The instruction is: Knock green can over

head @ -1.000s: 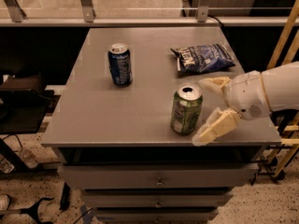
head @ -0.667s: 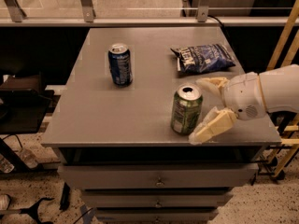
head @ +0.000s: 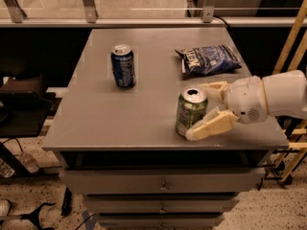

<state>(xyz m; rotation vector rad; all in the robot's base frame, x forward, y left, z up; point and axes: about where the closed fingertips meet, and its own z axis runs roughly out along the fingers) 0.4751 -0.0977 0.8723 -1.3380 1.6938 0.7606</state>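
On the grey surface (head: 96, 123), toward its near right part, the green can (head: 190, 113) stands upright, silver top w/ dark opening showing, mottled green-and-white label facing the camera. Its base sits close to the near edge but fully on the surface. From the right comes the white arm (head: 283, 95), ending in the pincer (head: 195, 111). Its two cream fingers are spread wide, one either side of the can. The far finger (head: 214, 87) reaches just behind the can's upper right; the near finger (head: 213, 124) angles down and left w/ its tip against the can's lower right, by the base. Can sits btwn the fingers, not clamped, and the pincer grips nothing; whether the far finger touches the can can't be told. Far and left of it, well apart, a dark blue can (head: 123, 66) stands upright, approx mid-left of the surface. Toward the far right a dark blue crinkled chip bag (head: 208, 59) lies flat, apart from the green can and just beyond the far finger. Below the surface the cabinet front shows drawers (head: 163, 181) w/ small knobs. Along the far edge runs a metal rail (head: 144, 20) w/ glass panels above it. Right of the cabinet, wooden posts (head: 293, 40) lean upward behind the arm. The floor (head: 29, 200) is speckled, w/ dark clutter at the left.
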